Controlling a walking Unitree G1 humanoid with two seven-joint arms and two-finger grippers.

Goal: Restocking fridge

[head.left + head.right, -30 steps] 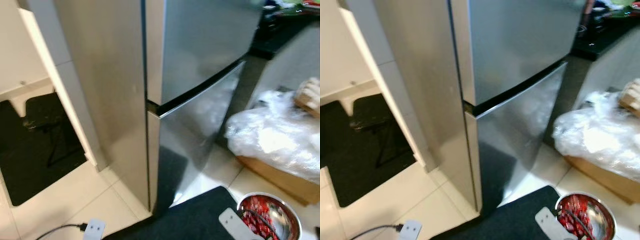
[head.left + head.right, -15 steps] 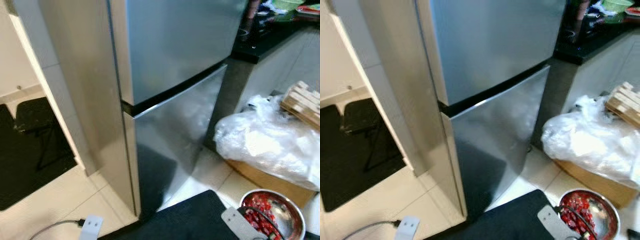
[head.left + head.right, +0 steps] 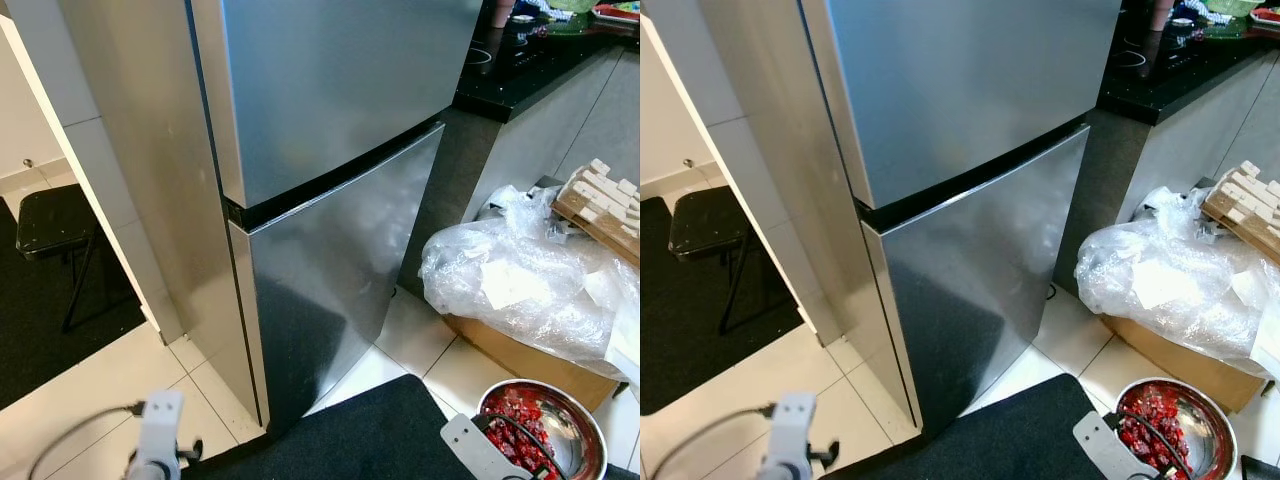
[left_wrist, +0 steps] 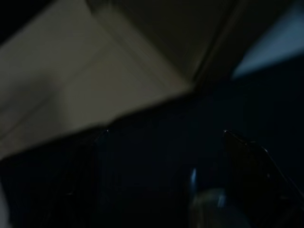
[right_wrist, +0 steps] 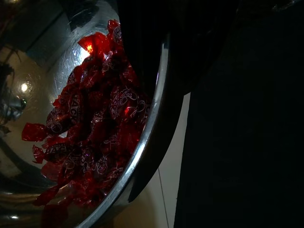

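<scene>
Straight ahead: the fridge (image 3: 330, 150) stood with both steel doors closed, upper door above a dark seam, lower door reaching the floor.
Bowl: a steel bowl (image 3: 1218, 425) of red-wrapped sweets (image 5: 90, 137) sat low at the near right, carried at the right gripper (image 5: 147, 114); one black finger lay inside the rim, clamped on the bowl's wall.
Left gripper: low at the near left (image 3: 155, 440); its wrist view was too dark to tell whether the fingers were wide or narrow.
Right side: a plastic-wrapped box (image 3: 520, 290) lay on the tiles, a wooden rack (image 3: 600, 205) behind it, and a black kitchen counter (image 3: 520, 70) far right.
Left side: a dark stool (image 3: 50, 220) stood on a black mat.
Risk, door: with the door closed and one arm loaded, pulling it open probably fell to the left arm; a weak pinch on the edge could slip.
Risk, bowl: held by the rim alone, it could tilt and spill sweets if the body turned sharply.
Risk, cable: a cable (image 3: 70, 445) on the left arm could snag as the arm moved.
</scene>
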